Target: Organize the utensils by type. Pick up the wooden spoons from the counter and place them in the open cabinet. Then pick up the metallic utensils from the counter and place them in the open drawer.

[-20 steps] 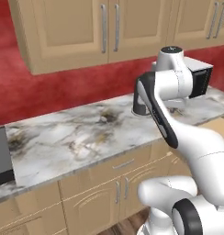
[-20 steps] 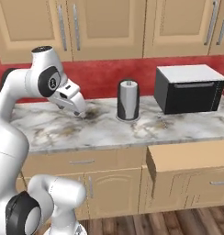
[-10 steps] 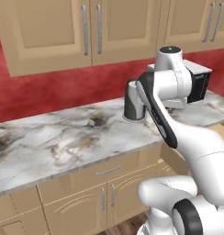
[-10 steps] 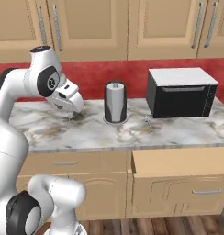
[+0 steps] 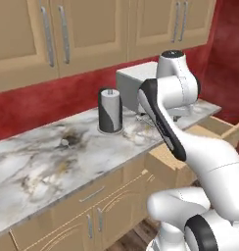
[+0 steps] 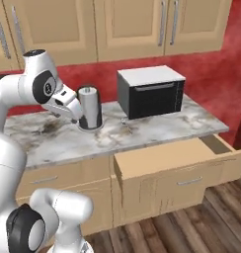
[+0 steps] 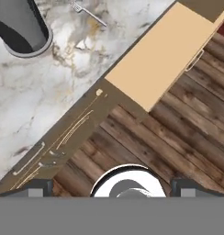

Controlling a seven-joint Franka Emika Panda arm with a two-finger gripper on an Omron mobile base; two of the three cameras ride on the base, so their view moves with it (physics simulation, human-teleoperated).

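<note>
The claw hangs spread and empty beside the grey cylindrical canister on the veined marble tabletop; a small silver-grey fork lies near that canister.

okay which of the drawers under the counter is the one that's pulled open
The open drawer is the wide one right of the arm, below the black toaster oven; its pale bottom shows. The drawer front left of it sits flush and shut.

Home kitchen: marble counter w/ toaster oven, tan wall cabinets, red backsplash, wood floor.
</note>
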